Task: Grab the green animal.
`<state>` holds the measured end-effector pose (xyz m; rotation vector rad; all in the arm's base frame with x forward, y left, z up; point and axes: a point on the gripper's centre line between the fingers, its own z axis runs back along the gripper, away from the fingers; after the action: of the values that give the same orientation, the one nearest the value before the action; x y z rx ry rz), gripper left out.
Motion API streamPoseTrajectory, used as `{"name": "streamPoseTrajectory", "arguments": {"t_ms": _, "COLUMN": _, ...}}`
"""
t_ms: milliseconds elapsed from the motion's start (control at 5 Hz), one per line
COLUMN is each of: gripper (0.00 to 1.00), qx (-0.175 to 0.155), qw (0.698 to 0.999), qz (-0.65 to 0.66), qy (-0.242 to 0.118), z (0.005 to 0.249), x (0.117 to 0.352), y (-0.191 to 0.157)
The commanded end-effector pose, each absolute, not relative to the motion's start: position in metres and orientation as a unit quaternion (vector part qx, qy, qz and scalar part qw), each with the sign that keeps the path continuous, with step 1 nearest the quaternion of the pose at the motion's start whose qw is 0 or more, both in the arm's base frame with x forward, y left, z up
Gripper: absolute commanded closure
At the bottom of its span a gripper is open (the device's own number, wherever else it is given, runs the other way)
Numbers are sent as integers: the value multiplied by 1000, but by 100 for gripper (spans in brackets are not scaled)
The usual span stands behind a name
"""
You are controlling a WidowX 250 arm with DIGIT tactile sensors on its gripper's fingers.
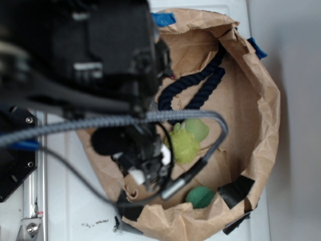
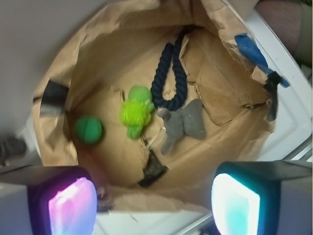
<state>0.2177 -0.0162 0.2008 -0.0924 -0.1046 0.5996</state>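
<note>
While your gripper point(image 2: 151, 205) hangs open above the paper bag point(image 2: 98, 58), the green animal point(image 2: 135, 112) lies farther in, slightly left.

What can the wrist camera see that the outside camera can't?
Only the wrist view shows the grey plush animal and the gripper's glowing pads, set wide apart. Only the exterior view shows the robot arm and its grey cable, which hide part of the bag. Both show the paper bag, the green animal, the green ball and the dark blue rope.
</note>
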Motion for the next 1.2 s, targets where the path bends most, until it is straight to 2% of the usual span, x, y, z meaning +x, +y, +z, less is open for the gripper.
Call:
{"name": "streamPoseTrajectory", "arguments": {"t_ms": 0, "gripper": 0, "qx": -38, "qw": 914, "qz": 397, "qy": -78, "z": 146, "x": 236, "y": 5}}
{"name": "streamPoseTrajectory", "arguments": {"t_ms": 200, "gripper": 0, "qx": -36, "qw": 908, "qz": 408, "qy": -94, "z": 128, "x": 252, "y": 5}}
{"name": "streamPoseTrajectory", "arguments": {"t_ms": 600, "gripper": 0, "qx": -15, "qw": 890, "qz": 447, "qy": -90, "z": 100, "x": 283, "y": -11}}
{"name": "streamPoseTrajectory", "arguments": {"t_ms": 800, "gripper": 0, "qx": 10, "qw": 870, "qz": 488, "qy": -67, "z": 88, "x": 285, "y": -20}}
{"name": "streamPoseTrajectory", "arguments": {"t_ms": 1000, "gripper": 0, "qx": 22, "qw": 870, "qz": 486, "qy": -75, "z": 78, "x": 286, "y": -23}}
